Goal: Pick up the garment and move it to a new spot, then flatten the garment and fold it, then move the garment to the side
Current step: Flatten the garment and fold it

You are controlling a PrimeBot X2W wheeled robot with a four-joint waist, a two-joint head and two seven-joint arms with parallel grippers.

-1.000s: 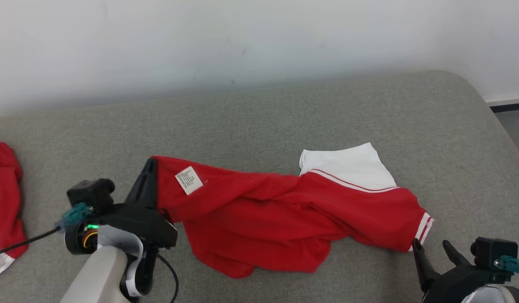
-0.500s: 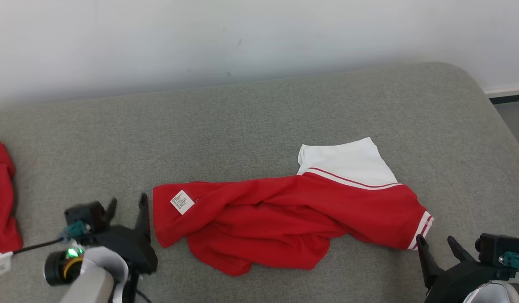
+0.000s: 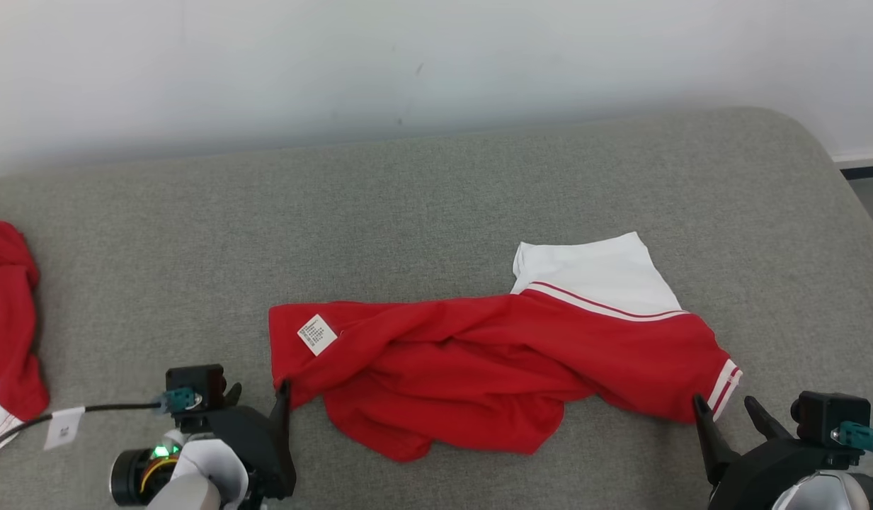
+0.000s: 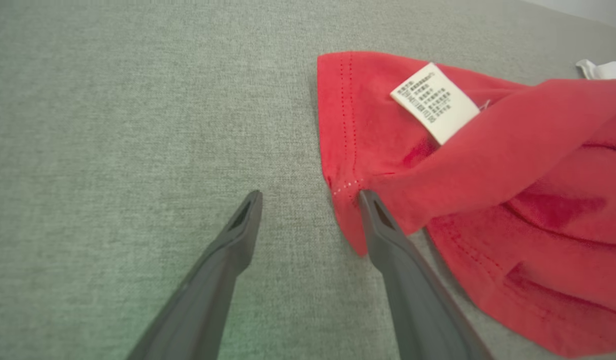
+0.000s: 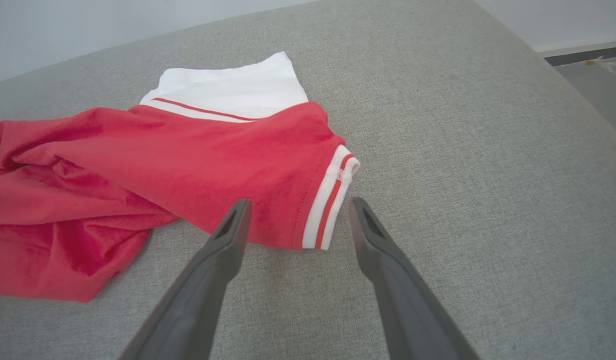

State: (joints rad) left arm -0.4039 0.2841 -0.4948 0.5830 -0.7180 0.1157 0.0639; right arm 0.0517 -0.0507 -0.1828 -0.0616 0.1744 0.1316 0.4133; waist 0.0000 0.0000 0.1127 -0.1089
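Beneath folds of the garment point(image 3: 478, 368), its white panel point(image 3: 592, 273) lies partly hidden.

Left gripper point(image 3: 259, 394) and right gripper point(image 3: 724, 405) sit low — fingers point(image 4: 227, 247) spread apart on both; tips pointing forward.

A white label point(image 4: 434, 102) is sewn on the red garment point(image 4: 512, 190), close to a stitched corner of the cloth. It carries about eight short lines of dark print, but they are too small and blurred to read. From the head view the label is a tilted white square with faint grey lines, just as unreadable. A small white tag point(image 3: 63, 427) sits on the black cable point(image 3: 117, 407); no print can be made out on it. Nothing legible.
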